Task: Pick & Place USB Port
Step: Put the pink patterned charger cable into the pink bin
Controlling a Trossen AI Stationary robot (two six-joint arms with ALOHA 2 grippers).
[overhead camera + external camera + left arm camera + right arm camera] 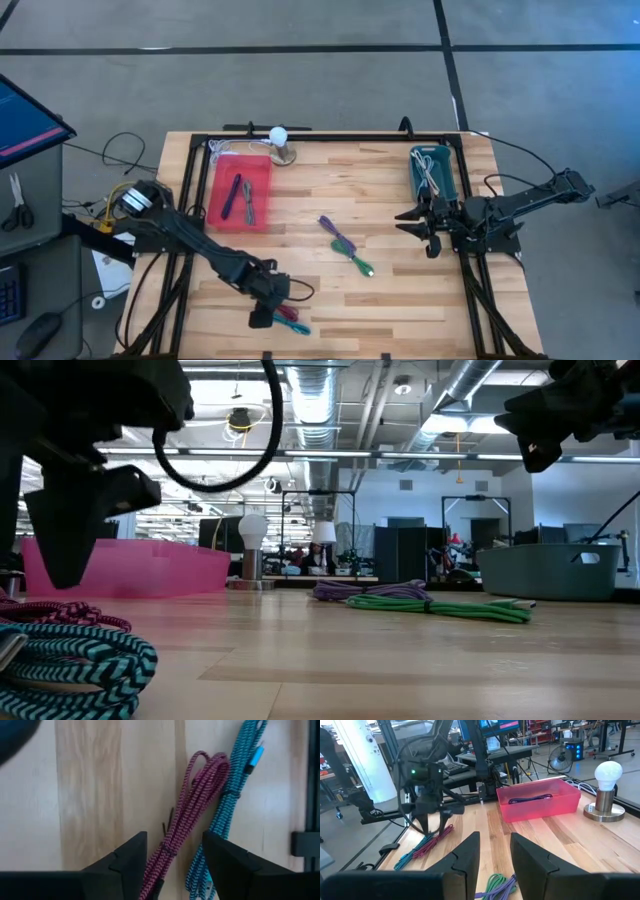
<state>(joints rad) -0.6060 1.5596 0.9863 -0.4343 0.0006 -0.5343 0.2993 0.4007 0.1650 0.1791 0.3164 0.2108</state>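
Note:
A maroon braided USB cable [200,790] and a teal braided one [235,785] lie side by side, coiled long, near the table's near-left edge [290,318]. My left gripper [174,837] hangs over them, open, pointing down. One finger stands on either side of the maroon cable, just above it in the low view [70,530]. A purple cable [335,232] and a green cable [355,260] lie mid-table. My right gripper [425,228] waits by the table's right side, open by a narrow gap [495,845], touching nothing.
A pink bin [240,190] at far left holds a dark cable and a grey one. A teal bin [432,170] at far right holds a white cable. A lamp with a white bulb [280,145] stands at the far edge. Bare wood lies between the cable pairs.

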